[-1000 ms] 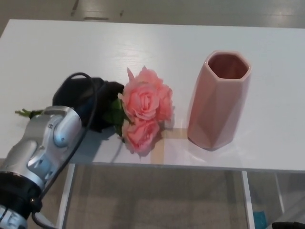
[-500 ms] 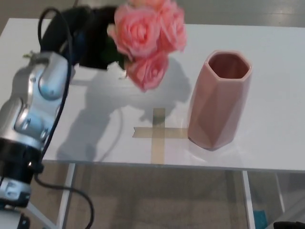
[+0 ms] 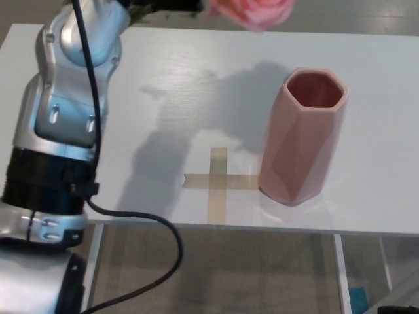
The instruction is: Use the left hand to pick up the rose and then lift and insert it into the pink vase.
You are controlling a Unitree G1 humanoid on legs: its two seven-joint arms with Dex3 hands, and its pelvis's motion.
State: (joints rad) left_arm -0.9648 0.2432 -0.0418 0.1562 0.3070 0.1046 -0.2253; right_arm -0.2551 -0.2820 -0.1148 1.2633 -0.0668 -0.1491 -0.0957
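Observation:
The pink roses [image 3: 252, 12] are high above the table, cut off by the picture's top edge; only the lower blooms and a few green leaves show. A sliver of my black left hand [image 3: 171, 5] shows beside them at the top edge, shut on the rose stem, and the silver left arm [image 3: 72, 98] rises up the left side. The pink faceted vase [image 3: 301, 137] stands upright on the white table [image 3: 366, 203], below and to the right of the blooms, its mouth open and empty. My right hand is out of sight.
A beige tape cross [image 3: 218, 181] lies on the table just left of the vase's base. The arm's black cable [image 3: 131, 216] loops down past the table's front edge. The arm and roses cast a shadow over the table's middle.
My left arm has gone up and to the right with the roses, from low over the table to the picture's top edge. The vase has stayed where it was.

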